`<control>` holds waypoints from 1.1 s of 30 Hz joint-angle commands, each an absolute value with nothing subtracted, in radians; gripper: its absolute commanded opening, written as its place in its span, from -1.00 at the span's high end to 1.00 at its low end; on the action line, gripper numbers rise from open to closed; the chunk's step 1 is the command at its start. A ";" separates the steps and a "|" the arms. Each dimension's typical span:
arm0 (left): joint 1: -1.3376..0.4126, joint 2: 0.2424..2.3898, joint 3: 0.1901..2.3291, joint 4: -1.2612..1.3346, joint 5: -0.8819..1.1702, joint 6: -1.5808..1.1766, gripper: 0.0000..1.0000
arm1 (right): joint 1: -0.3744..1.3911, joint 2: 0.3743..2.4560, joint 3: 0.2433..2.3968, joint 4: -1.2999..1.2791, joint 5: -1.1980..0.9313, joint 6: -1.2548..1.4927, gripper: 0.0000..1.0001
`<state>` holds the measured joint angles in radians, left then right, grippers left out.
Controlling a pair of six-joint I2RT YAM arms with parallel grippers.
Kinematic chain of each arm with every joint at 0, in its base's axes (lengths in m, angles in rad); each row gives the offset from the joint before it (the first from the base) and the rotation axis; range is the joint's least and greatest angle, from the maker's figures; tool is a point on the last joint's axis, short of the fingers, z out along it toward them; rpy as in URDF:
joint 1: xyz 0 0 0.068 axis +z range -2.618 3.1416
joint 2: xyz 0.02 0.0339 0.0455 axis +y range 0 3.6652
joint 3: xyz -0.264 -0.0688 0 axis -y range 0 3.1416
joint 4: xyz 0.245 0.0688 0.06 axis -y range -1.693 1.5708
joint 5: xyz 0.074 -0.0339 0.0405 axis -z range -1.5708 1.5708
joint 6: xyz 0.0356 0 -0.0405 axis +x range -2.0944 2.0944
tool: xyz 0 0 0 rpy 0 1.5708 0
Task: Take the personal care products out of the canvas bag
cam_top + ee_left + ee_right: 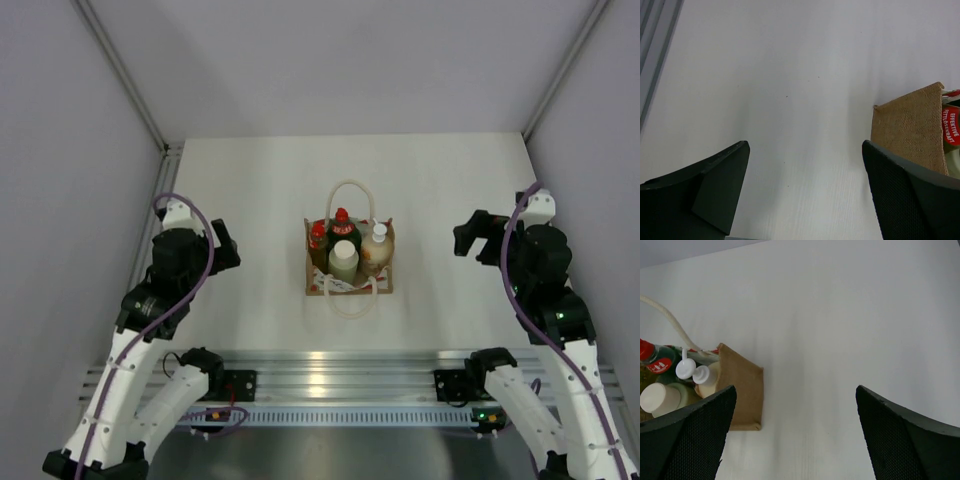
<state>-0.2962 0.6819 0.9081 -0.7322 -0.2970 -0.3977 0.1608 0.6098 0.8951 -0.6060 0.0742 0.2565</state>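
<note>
From above, the bag (316, 284) stands upright in the middle of the table (250, 180), between my two arms. All four bottles (344, 260) are packed inside with their caps up, so each can be taken from the top. My left pincer (224, 245) and right pincer (468, 238) hang on either side, well apart from the bag. Both are spread wide and empty, which I judge leaves them ready for a first reach.

In the left wrist view, my fingers (705, 190) frame bare table, and the bag's woven side shows at the right edge.

In the right wrist view, the bag sits at lower left. A white cap (655, 397) pokes above its rim, and a handle (670, 317) arches over it.
</note>
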 commanded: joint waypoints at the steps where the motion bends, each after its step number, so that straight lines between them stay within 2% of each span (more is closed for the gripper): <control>1: -0.299 0.689 0.905 -0.680 -0.284 -0.403 -0.97 | 0.164 0.597 0.888 -0.534 0.084 0.248 -0.99; 6: -0.299 0.704 0.907 -0.680 -0.209 -0.426 -0.97 | 0.166 0.588 0.862 -0.485 0.022 0.256 -0.99; 7: -0.299 0.704 0.907 -0.681 -0.189 -0.454 -0.97 | 0.164 0.584 0.851 -0.463 -0.123 0.244 -0.99; 10: -0.299 0.709 0.885 -0.654 -0.063 -0.527 -0.97 | 0.166 0.566 0.787 -0.319 -0.372 0.265 -0.99; 13: -0.299 0.729 0.851 -0.580 0.109 -0.592 -0.97 | 0.184 0.551 0.738 -0.200 -0.448 0.301 -0.99; 18: -0.299 0.794 0.801 -0.479 0.285 -0.647 -0.97 | 0.313 0.563 0.706 -0.112 -0.356 0.279 -0.99; 21: -0.305 0.833 0.796 -0.453 0.316 -0.660 -0.97 | 0.449 0.610 0.692 -0.066 -0.208 0.224 -0.99; 24: -0.317 0.842 0.802 -0.451 0.322 -0.661 -0.97 | 0.577 0.696 0.666 0.032 -0.046 0.174 -0.86; 25: -0.319 0.842 0.804 -0.451 0.327 -0.658 -0.97 | 0.597 0.751 0.663 0.058 0.024 0.167 -0.72; 28: -0.322 0.831 0.804 -0.451 0.340 -0.653 -0.97 | 0.633 0.831 0.635 0.175 0.064 0.149 -0.62; 33: -0.331 0.822 0.793 -0.456 0.345 -0.597 -0.97 | 0.658 0.919 0.597 0.337 0.089 0.121 -0.58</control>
